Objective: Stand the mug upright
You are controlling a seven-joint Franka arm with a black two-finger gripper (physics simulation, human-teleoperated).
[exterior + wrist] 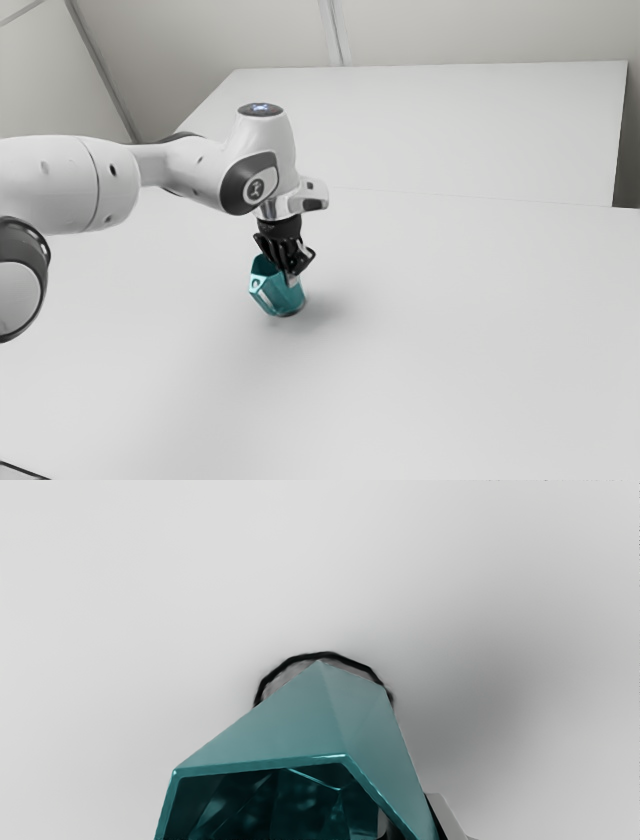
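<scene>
One teal mug (276, 300) is with your gripper (291, 276) in the exterior view, above the white table (430, 340). The mug is not upright: it leans, with its open mouth (262, 266) raised toward the exterior view's left, and its dark-edged base (289, 314) is the lower part, close to the table top. Whether the base is touching the table, you cannot tell exactly. Your arm (200, 172) comes from the exterior view's left, and the gripper points downward to the upper part of the mug. A soft shadow (325, 308) lies on the table just beside the mug.

In the wrist view, you look partly into the mouth of the mug, and the black edge of the base appears beyond the slanted, flat-faced side. One finger (382, 824) is inside the mouth, and the other finger (450, 817) is outside, against the wall. So your jaws are clamped on the mug, with its wall pinched between them.
</scene>
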